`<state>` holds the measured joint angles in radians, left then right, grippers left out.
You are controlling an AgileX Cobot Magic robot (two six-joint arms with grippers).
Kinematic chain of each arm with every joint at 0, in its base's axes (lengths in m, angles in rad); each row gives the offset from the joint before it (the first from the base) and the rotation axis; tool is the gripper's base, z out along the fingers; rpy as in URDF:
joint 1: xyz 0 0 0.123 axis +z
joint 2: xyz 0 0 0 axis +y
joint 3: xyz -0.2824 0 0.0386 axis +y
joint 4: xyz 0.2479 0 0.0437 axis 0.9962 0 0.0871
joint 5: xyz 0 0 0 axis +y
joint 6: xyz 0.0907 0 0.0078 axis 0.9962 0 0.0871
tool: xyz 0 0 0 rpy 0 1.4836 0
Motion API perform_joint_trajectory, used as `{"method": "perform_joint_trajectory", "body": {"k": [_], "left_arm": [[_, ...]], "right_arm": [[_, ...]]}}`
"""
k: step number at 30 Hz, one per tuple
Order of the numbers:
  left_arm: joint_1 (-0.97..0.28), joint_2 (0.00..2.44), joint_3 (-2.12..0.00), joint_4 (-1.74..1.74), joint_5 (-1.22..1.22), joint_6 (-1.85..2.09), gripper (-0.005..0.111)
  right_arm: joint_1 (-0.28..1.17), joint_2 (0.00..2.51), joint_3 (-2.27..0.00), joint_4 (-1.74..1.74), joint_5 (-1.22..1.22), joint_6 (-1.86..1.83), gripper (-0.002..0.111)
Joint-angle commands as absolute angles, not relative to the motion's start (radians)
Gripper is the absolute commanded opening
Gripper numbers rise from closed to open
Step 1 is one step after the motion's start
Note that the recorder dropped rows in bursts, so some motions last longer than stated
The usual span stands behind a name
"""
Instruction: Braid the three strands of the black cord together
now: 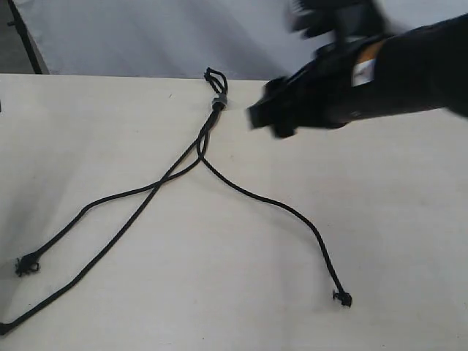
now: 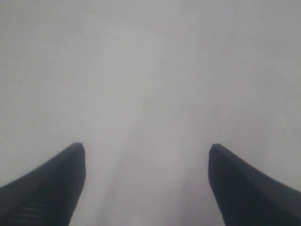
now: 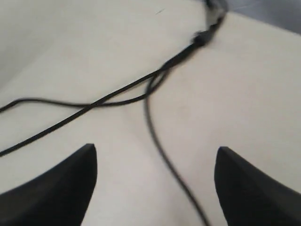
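Note:
The black cord (image 1: 217,102) lies on the pale table (image 1: 395,241), its short loop (image 1: 215,77) at the far edge by a small grey band. Below the band the three strands fan out. Two of them cross and run to the left, one (image 1: 110,199) ending in a knot and the other (image 1: 110,245) reaching the near left corner. The third (image 1: 292,213) curves to the right. My right gripper (image 1: 265,115), blurred, hovers just right of the band. Its wrist view shows it open (image 3: 156,153), above that third strand (image 3: 155,136). My left gripper (image 2: 146,148) is open over bare surface.
A pale backdrop (image 1: 146,36) rises behind the table's far edge. The right arm's dark body (image 1: 409,69) stretches in from the upper right above the table. The knotted strand tips lie near the front left (image 1: 27,265) and front right (image 1: 342,297).

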<state>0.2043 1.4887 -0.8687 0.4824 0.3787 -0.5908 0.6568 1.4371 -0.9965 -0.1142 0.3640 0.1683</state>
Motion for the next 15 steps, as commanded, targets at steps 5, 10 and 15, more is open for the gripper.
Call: {"method": "perform_joint_trajectory", "body": {"k": [5, 10, 15], "left_arm": [[0.221, 1.600, -0.868, 0.486, 0.274, -0.607, 0.069], [0.221, 1.623, -0.868, 0.486, 0.207, -0.607, 0.069], [0.221, 1.623, -0.868, 0.486, 0.207, -0.607, 0.069]], "right_arm": [[0.942, 1.930, -1.411, -0.080, 0.623, 0.156, 0.067], [1.006, 2.167, -1.727, -0.076, 0.831, 0.156, 0.067], [1.009, 2.307, -1.911, -0.010, 0.885, 0.158, 0.067]]}}
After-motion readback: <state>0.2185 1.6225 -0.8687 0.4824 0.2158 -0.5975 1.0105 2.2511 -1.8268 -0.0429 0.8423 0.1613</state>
